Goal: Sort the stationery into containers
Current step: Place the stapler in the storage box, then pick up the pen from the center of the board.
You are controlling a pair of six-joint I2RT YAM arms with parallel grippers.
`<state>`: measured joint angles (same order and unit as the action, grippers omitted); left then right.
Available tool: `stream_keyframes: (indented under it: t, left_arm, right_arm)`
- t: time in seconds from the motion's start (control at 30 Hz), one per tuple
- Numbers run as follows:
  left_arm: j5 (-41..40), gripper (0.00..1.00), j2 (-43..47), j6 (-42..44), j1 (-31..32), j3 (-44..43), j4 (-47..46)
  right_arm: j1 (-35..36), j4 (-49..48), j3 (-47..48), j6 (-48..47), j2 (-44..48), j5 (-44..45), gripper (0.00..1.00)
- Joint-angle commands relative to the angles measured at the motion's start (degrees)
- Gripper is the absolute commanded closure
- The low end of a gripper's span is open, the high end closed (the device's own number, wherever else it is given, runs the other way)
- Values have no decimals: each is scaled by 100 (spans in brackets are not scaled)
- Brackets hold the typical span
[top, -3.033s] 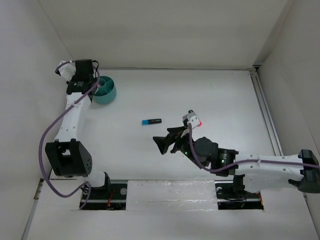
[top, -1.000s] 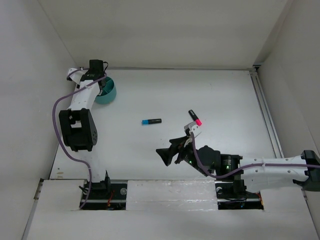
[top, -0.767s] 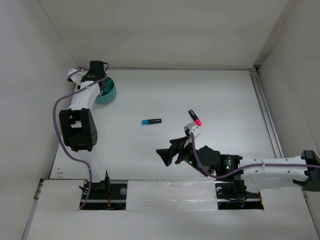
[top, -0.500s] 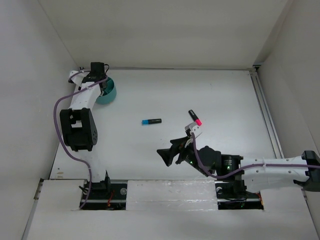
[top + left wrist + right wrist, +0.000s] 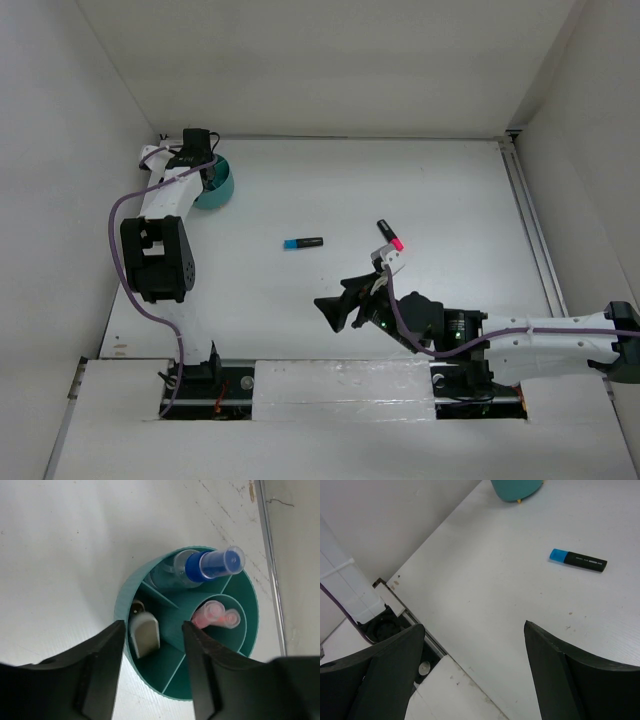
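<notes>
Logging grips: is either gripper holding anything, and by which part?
Nothing is held. The left gripper stands open around the eraser, which sits in the teal tub with a gap beside it. The right gripper is open and empty.

White bench [image 5: 420,180] lies evenly lit, plain white walls [image 5: 330,60] box it in, metal rail [image 5: 528,215] down the right edge.

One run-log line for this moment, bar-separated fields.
left gripper open over teal tub | right gripper open, empty | blue-ended marker, pink-ended marker on table
</notes>
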<state>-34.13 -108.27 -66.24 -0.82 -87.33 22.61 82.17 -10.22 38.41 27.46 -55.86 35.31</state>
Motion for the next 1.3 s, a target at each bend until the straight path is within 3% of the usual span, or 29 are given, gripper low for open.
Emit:
stream_keyframes:
  t: [0.0, 0.2, 0.27, 0.33, 0.4, 0.57, 0.63, 0.77, 0.9, 0.93, 0.97, 1.13, 1.27]
  left_arm:
    - [-234, 52, 481, -38, 73, 67, -55]
    - [-120, 41, 745, 23, 73, 5, -2]
    - [-68, 31, 956, 76, 73, 66, -2]
    - [-68, 23, 1132, 76, 73, 137, 59]
    - [-68, 1, 1386, 76, 73, 208, 181]
    - [283, 0, 2001, 461, 73, 506, 323]
    - [582, 0, 2318, 673, 73, 629, 453]
    - [1153, 0, 3143, 1173, 73, 1225, 342]
    - [3083, 0, 4102, 2201, -435, 2420, -642]
    - [3914, 0, 4277, 2351, -732, 2675, -644]
    - [4184, 0, 4279, 2648, -822, 2729, -513]
    - [4380, 0, 4612, 3669, -823, 2660, 129]
    - [3608, 0, 5130, 3829, -578, 2755, 297]
  right_arm:
    - [36, -121, -27, 49, 48, 20, 14]
    - [36, -42, 79, 136, -144, 318, 9]
    - [36, 54, 131, 189, -206, 555, 0]
    - [36, 308, 359, 329, -390, 617, 0]
    - [-130, 563, 639, 408, -557, 617, 0]
    - [-911, 1336, 1176, 574, -1128, -84, 0]
    - [-1568, 1338, 1230, 576, -1182, -795, 0]
    - [-2090, 1004, 1212, -143, -1059, -2087, 0]
    - [-2451, 1285, 1511, -1669, -1295, -3527, 0]
    - [-2521, 1285, 1511, -1883, -1296, -4149, 0]
    - [-2644, 1285, 1572, -1989, -1383, -4155, 0]
    - [-3040, 1444, 1906, -2191, -1945, -4444, 0]
    - [-3286, 1933, 2318, -2859, -2725, -5007, 0]
